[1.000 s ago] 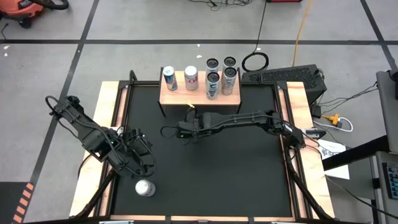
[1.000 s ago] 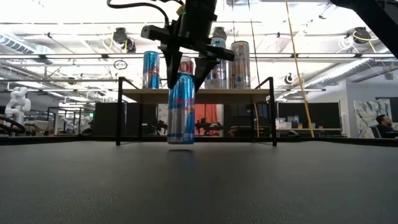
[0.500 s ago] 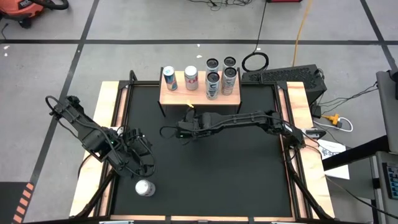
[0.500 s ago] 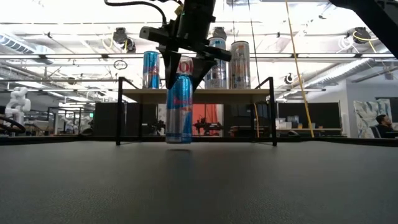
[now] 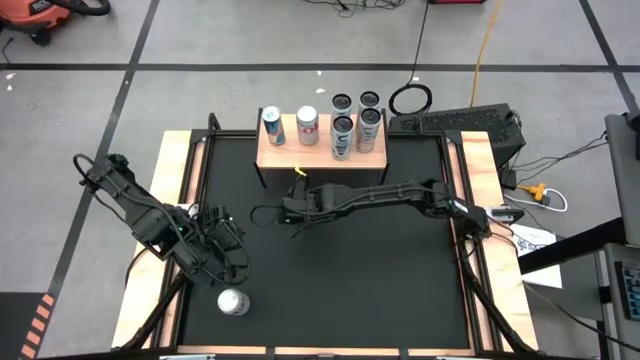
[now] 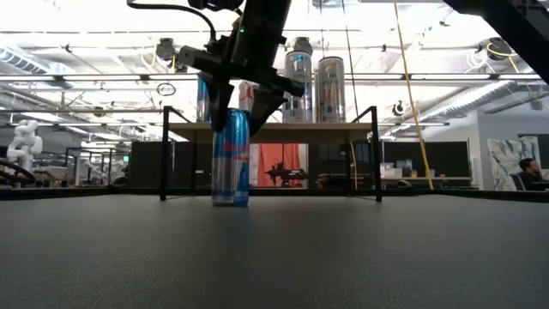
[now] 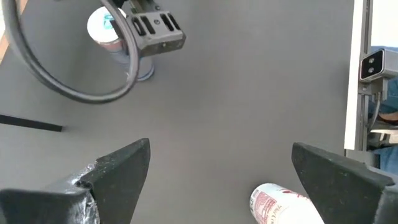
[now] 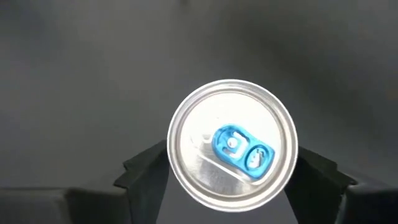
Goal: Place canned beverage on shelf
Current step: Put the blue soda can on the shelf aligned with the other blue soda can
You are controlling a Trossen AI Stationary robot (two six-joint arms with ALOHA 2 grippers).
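The right pincer (image 6: 237, 110) has lowered the tall blue-and-silver can (image 6: 230, 157) onto the black surface (image 6: 274, 249) and is spreading; the pale wood shelf (image 6: 270, 126) placement remains undone.

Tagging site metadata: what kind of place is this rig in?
Probably an open-plan robotics lab or workshop: exposed ceiling with ducts and strip lights, a white robot arm beyond the black-matted table, and a grey concrete floor with black tape lines and loose cables.
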